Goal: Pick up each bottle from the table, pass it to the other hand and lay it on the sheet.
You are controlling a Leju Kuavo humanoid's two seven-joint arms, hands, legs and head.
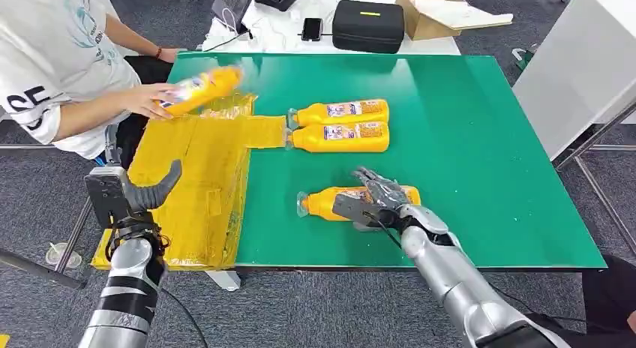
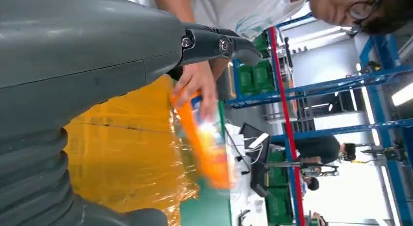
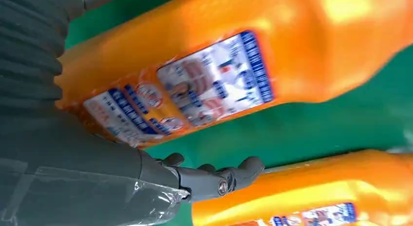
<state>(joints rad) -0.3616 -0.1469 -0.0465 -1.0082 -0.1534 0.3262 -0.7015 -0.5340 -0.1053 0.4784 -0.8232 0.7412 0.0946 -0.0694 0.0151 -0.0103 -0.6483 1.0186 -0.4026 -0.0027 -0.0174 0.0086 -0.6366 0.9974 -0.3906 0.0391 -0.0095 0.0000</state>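
Observation:
An orange bottle (image 1: 322, 202) (image 3: 234, 65) lies on its side on the green table (image 1: 487, 153) near the front edge. My right hand (image 1: 382, 202) is spread over its body, and the thumb (image 3: 214, 179) stands a little apart from it. Two more orange bottles (image 1: 341, 112) (image 1: 341, 136) lie side by side at mid-table. The crinkled yellow sheet (image 1: 202, 175) (image 2: 126, 153) covers the table's left end. A person's hand holds another bottle (image 1: 199, 89) (image 2: 207, 148) over its far part. My left hand (image 1: 139, 190) hovers by the sheet's left edge, fingers apart, holding nothing.
A seated person (image 1: 52, 70) leans in at the far left. Behind the table stand a black case (image 1: 367, 25), a phone (image 1: 312, 28) and an open cardboard box (image 1: 435, 10). A white cabinet (image 1: 577, 70) stands at the right.

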